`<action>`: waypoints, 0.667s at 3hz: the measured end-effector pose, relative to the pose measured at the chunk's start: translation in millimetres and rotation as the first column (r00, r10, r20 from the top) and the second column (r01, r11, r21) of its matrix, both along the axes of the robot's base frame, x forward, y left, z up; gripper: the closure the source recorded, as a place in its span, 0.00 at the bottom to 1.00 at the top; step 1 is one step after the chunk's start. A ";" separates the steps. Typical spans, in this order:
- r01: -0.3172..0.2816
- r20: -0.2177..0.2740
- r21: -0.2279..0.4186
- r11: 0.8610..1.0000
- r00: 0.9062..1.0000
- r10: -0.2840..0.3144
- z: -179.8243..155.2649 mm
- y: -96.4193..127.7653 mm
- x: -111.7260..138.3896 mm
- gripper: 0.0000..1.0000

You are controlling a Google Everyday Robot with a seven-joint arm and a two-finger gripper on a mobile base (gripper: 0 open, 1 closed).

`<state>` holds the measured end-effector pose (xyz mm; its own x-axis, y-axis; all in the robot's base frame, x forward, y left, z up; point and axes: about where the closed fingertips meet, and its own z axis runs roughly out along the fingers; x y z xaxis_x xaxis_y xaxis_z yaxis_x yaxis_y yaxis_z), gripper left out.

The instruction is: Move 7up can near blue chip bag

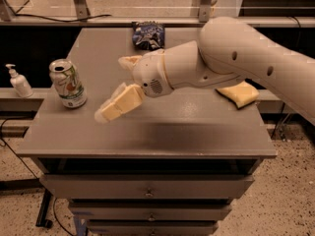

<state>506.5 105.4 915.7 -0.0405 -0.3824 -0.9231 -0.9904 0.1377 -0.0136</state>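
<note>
1. Looking over the worktop (197, 129), I see the end effector (112, 88) hanging above its left-centre, reached in by the arm (236, 53) from the right.
2. I read the end effector as released: its two pale fingers (120, 101) are spread wide with nothing between them.
3. The 7up can (68, 83) stands upright near the worktop's left edge, just left of the nearer finger and apart from it.
4. The blue chip bag (147, 35) lies at the far edge, about mid-width, well apart from the can.
5. A yellow sponge (237, 93) lies on the right side, its far end tucked under the arm.
6. A white pump bottle (18, 81) stands off the worktop on a ledge, left of the can.
</note>
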 end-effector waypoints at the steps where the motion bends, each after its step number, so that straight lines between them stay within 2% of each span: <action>1: 0.015 0.009 0.119 0.993 1.000 -0.016 -2.9 42.0 16.5 0.00; 2: 0.014 0.021 0.198 0.980 1.000 -0.018 -16.0 78.5 34.3 0.00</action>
<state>540.8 183.9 899.7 -0.0235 -0.1919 -0.9811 -0.9878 0.1557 -0.0068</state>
